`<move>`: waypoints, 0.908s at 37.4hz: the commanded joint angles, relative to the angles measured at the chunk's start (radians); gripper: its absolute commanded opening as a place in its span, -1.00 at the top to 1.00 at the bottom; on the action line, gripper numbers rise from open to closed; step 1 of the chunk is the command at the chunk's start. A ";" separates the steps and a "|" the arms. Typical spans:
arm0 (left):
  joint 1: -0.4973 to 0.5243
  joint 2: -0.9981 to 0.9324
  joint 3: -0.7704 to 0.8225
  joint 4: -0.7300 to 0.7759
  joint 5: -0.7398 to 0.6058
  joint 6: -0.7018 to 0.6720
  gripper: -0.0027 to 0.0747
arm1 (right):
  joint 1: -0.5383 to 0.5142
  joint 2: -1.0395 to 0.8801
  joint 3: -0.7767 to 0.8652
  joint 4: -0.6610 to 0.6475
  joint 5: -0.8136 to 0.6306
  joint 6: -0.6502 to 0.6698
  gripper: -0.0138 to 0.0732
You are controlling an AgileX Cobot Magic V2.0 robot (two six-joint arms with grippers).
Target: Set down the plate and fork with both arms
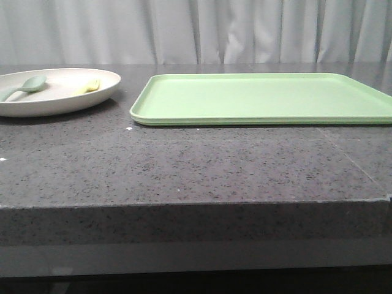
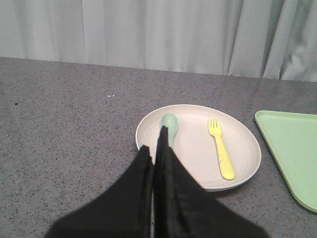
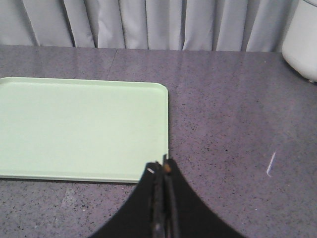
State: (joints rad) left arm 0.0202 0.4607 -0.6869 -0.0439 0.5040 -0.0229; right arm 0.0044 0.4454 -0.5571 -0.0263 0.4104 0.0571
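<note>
1. Your left gripper [image 2: 154, 148] has its jaws clenched together on nothing, the tips over the near rim of the plate [image 2: 242, 168].
2. Your right gripper [image 3: 163, 166] is likewise pressed closed and empty, its tip at the near corner of the green tray [image 3: 74, 129].
3. From the front, the speckled grey tabletop [image 1: 196, 165] lies bare at its near edge; neither arm shows in that view.
4. The plate [image 1: 37, 105] sits on the tabletop's left side, just beside the tray [image 1: 263, 98] but apart from it.
5. The yellow fork [image 2: 221, 148] lies flat in the plate, tines toward the curtain [image 2: 148, 34]; a pale green spoon [image 2: 168, 126] lies beside it, not touching.
6. Past the tray on the right, a white rounded object [image 3: 302, 39] stands at the tabletop's far side.
</note>
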 commanded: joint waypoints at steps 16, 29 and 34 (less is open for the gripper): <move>-0.002 0.015 -0.032 0.036 -0.092 -0.008 -0.48 | 0.001 0.014 -0.036 -0.028 -0.057 -0.010 -0.82; -0.002 0.017 -0.032 -0.052 -0.107 -0.008 -0.48 | 0.001 0.014 -0.036 -0.027 -0.057 -0.010 -0.82; -0.002 0.016 -0.032 -0.075 -0.086 -0.008 -0.48 | 0.001 0.014 -0.036 -0.027 -0.057 -0.010 -0.82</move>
State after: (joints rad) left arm 0.0202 0.4607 -0.6869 -0.0964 0.4867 -0.0229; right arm 0.0044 0.4454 -0.5571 -0.0372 0.4251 0.0571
